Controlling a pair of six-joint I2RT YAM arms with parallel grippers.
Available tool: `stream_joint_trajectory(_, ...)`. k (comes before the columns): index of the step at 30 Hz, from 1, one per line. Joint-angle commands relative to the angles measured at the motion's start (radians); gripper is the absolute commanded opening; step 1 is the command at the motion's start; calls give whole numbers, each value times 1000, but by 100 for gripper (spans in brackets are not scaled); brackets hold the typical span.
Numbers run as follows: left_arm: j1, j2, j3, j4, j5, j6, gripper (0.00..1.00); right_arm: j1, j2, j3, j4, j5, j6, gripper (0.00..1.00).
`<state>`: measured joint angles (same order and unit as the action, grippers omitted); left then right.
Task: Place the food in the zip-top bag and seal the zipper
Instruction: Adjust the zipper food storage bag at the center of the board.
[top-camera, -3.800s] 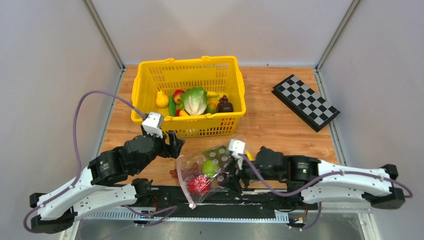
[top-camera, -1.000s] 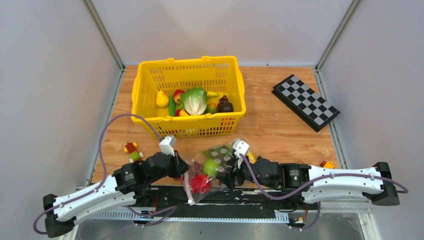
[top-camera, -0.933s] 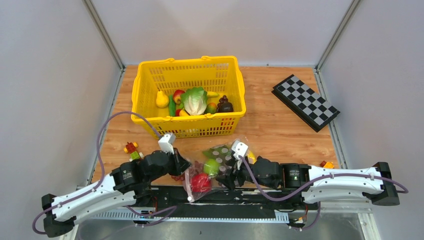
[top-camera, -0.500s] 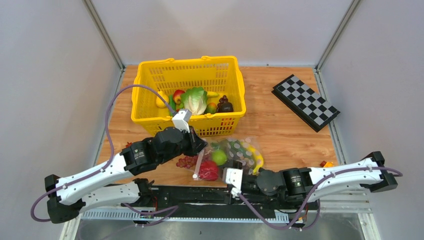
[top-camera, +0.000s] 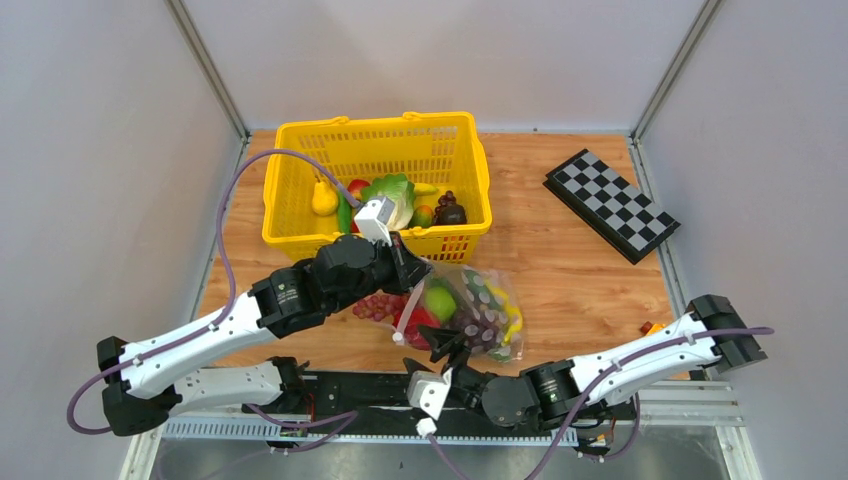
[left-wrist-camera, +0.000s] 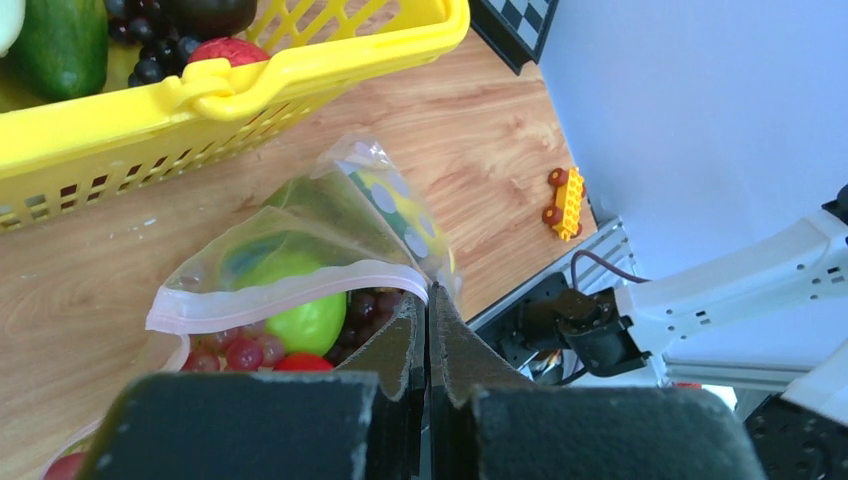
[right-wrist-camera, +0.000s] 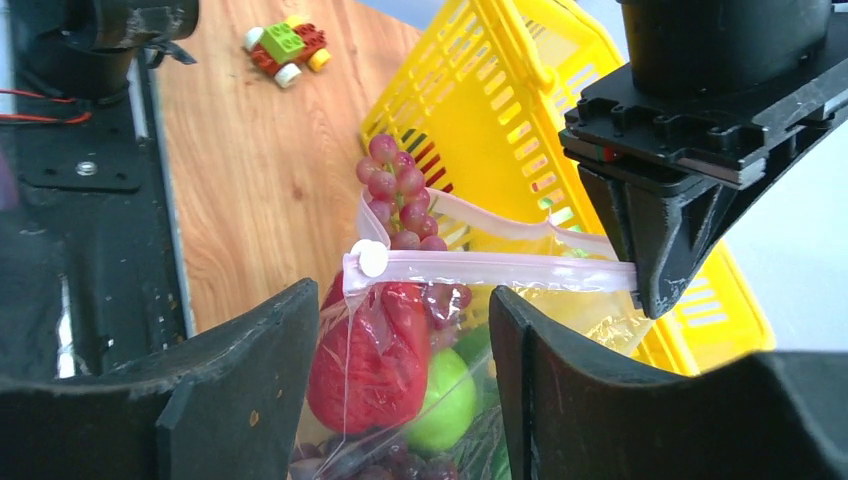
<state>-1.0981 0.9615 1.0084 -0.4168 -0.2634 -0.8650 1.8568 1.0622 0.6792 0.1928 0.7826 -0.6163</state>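
The zip-top bag (top-camera: 478, 310) hangs by one end of its zipper (right-wrist-camera: 495, 270), and my left gripper (left-wrist-camera: 428, 305) is shut on that end. Inside show a green apple (right-wrist-camera: 445, 400), a red fruit (right-wrist-camera: 372, 350), dark grapes and a banana (top-camera: 515, 322). A bunch of pale purple grapes (right-wrist-camera: 395, 190) hangs out at the bag's mouth. A white slider (right-wrist-camera: 372, 258) sits at the zipper's free end. My right gripper (right-wrist-camera: 405, 400) is open at the near side, with nothing between its fingers (right-wrist-camera: 255, 395) yet. More food lies in the yellow basket (top-camera: 300, 150).
A checkerboard (top-camera: 610, 205) lies at the back right. A small toy block car (right-wrist-camera: 285, 45) is on the wood at the left. Another small toy (left-wrist-camera: 565, 200) lies near the right edge. The basket's front wall stands just behind the bag.
My left gripper has carried the zipper end up and back toward the basket, so the bag now hangs. The right arm drew back to the near edge and now faces the bag from below.
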Motion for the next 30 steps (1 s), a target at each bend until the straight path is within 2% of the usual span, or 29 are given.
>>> stream_joint_trajectory(1,0,-21,54,116,-18,-12,0,36,94,-17,231,156,-108,62)
stream_joint_trajectory(11,-8,-20,39,171,1,-55,0,47,231,-80,541,260,-163,54)
stream_joint_trajectory(15,-32,-14,29,191,-20,-66,0,34,277,-93,588,301,-172,52)
stream_joint_trajectory(20,-46,-7,25,209,-27,-74,0,20,345,-141,867,336,-322,46)
stream_joint_trajectory(23,-48,-12,28,210,-31,-74,0,2,367,-150,925,330,-355,41)
stream_joint_trajectory(27,-53,-19,26,211,-35,-72,0,-20,368,-161,946,319,-344,28)
stream_joint_trajectory(30,-59,-24,18,216,-40,-75,0,-33,348,-171,940,303,-316,12)
